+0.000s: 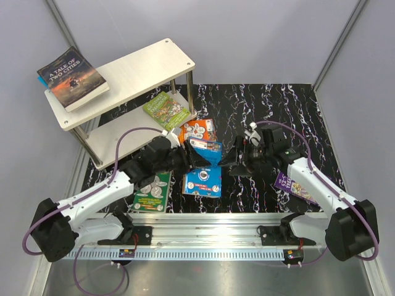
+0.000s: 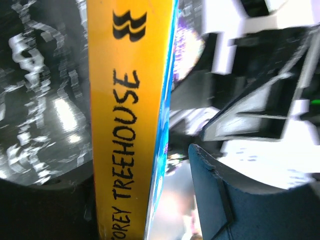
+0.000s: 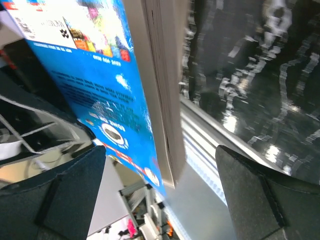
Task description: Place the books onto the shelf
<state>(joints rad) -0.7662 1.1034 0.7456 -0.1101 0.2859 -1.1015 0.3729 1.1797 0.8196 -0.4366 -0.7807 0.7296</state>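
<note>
The shelf [image 1: 142,65] was seen at about ten o'clock of the table [image 1: 259,111], and only three books were counted on it: a dark book [image 1: 73,78] laid at the top board's nine o'clock end, a blue book under it and a green book [image 1: 165,111] that appeared to lie on the lower board. The task was therefore judged to be in its early part. Three books were found flat on the table: an orange book [image 1: 199,130] just beside the shelf's foot, a second green book [image 1: 153,192] at eight o'clock under the left arm, and a purple book [image 1: 290,184] at four o'clock under the right arm. A blue book [image 1: 207,150] was held upright above the centre, apparently pinched near its yellow spine by the left gripper [image 1: 192,155], whose fingers were partly drawn together. The right gripper [image 1: 233,161], at three o'clock of that book, was spread wide, with the book's page edge between its fingers but untouched
</note>
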